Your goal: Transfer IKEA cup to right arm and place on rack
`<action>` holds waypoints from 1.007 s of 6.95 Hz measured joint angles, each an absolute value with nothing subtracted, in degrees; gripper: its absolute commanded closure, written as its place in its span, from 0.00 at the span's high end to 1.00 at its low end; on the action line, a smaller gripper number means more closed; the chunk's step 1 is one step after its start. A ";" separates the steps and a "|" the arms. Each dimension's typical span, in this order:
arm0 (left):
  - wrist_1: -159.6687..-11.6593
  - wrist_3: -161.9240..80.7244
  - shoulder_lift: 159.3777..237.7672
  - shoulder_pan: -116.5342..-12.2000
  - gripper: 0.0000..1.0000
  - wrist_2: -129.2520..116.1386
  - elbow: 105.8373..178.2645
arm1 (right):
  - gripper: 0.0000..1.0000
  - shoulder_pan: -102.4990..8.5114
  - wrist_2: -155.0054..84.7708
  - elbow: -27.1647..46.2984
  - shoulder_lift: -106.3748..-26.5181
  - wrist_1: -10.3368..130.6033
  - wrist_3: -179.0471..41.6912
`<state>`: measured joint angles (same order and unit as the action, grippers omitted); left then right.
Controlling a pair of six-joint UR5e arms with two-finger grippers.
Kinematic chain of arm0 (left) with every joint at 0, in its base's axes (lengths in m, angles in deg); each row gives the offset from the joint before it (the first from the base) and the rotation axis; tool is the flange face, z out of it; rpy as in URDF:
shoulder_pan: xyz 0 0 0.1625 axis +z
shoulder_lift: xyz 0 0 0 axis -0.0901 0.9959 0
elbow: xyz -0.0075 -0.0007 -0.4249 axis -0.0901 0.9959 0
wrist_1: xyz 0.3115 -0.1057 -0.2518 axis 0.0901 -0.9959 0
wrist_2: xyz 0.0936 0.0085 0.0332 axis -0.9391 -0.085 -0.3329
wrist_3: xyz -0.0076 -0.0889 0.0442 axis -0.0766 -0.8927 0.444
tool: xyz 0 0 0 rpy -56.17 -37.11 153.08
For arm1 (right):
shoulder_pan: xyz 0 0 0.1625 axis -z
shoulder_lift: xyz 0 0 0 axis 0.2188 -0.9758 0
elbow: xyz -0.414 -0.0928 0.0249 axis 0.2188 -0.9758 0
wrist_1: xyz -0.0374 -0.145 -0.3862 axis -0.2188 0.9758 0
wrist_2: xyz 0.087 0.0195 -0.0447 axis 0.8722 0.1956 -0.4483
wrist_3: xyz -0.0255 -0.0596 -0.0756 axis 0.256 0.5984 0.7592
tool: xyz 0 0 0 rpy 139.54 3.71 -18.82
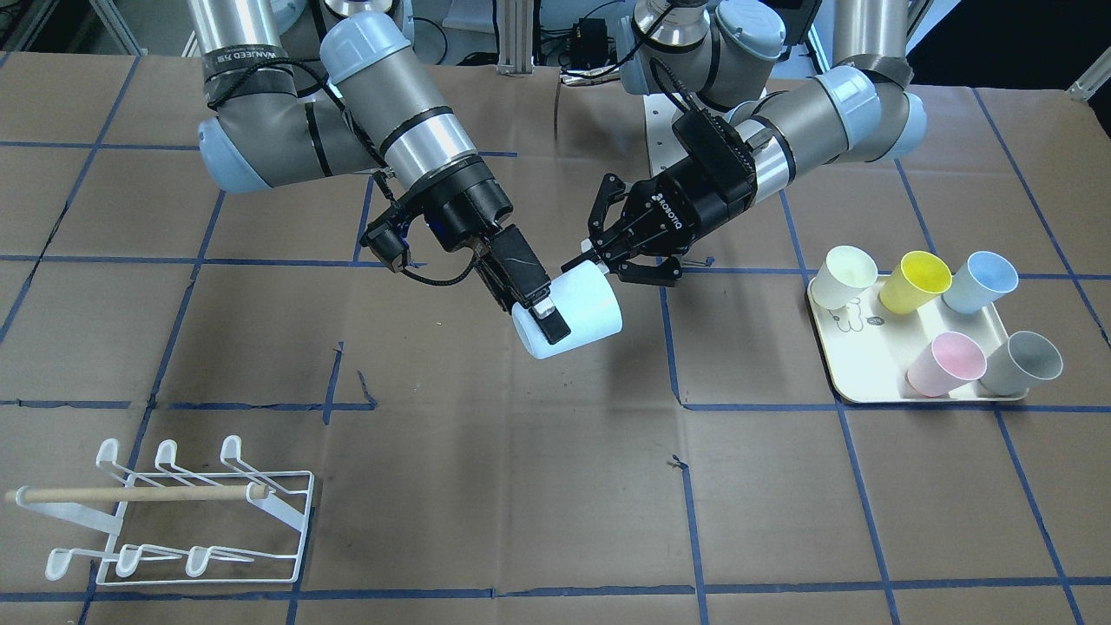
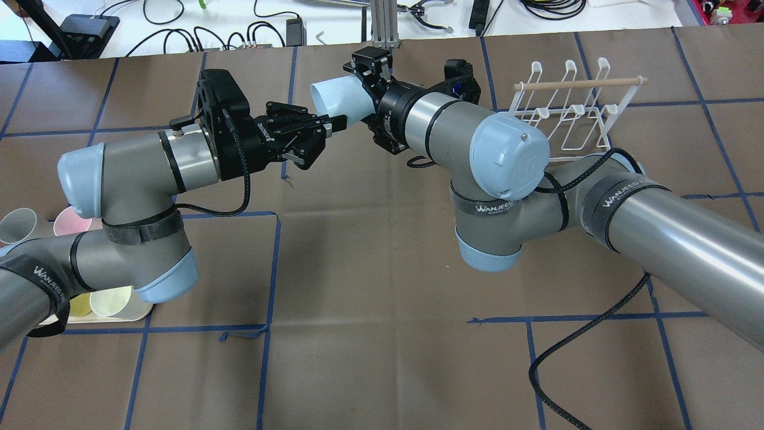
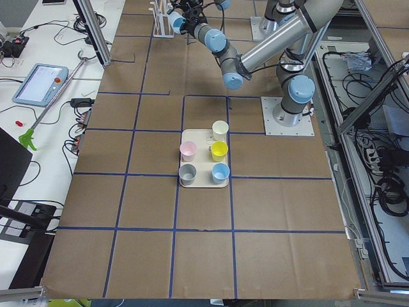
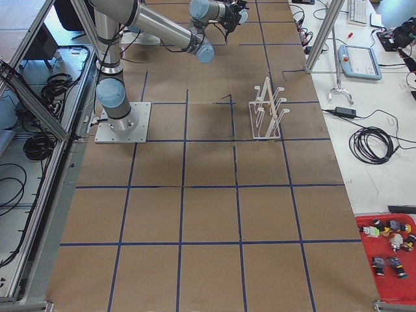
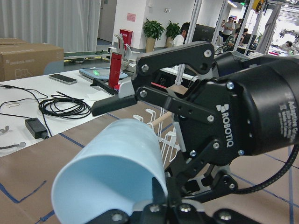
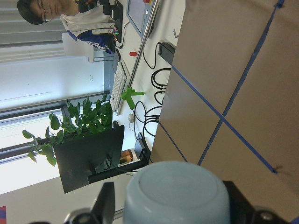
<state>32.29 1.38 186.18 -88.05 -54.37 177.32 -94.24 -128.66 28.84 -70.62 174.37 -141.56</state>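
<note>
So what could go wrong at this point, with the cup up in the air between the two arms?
The pale blue plastic cup hangs in mid-air between both hands. The left hand pinches only its rim, and I cannot tell whether the right hand grips yet; letting go early could drop it.

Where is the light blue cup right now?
The light blue cup hangs mid-air at the front-facing view's centre, between the right gripper and left gripper.
</note>
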 measured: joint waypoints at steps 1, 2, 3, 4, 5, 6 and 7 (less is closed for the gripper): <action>32.29 1.38 186.18 -88.05 0.05 -54.37 177.30 | 0.62 -94.24 -128.52 28.87 -70.58 174.37 -141.54; 32.29 1.38 186.18 -88.05 0.08 -54.37 177.30 | 0.55 -94.23 -128.36 28.89 -70.56 174.37 -141.50; 32.28 1.38 186.18 -88.05 0.23 -54.37 177.30 | 0.53 -94.23 -128.25 28.89 -70.56 174.37 -141.46; 32.28 1.42 186.19 -88.04 0.47 -54.41 177.22 | 0.51 -94.22 -128.21 28.89 -70.56 174.38 -141.42; 32.31 1.50 186.19 -88.01 0.80 -54.58 177.05 | 0.47 -94.27 -128.18 28.89 -70.59 174.38 -141.40; 32.32 1.48 186.34 -87.95 0.93 -54.66 176.86 | 0.47 -94.25 -128.23 28.90 -70.61 174.37 -141.39; 32.28 1.34 186.64 -87.91 0.98 -54.55 176.69 | 0.47 -94.23 -128.33 28.90 -70.62 174.37 -141.36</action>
<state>32.28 1.34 186.64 -87.91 -54.55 176.69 -94.23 -128.33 28.90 -70.62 174.37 -141.36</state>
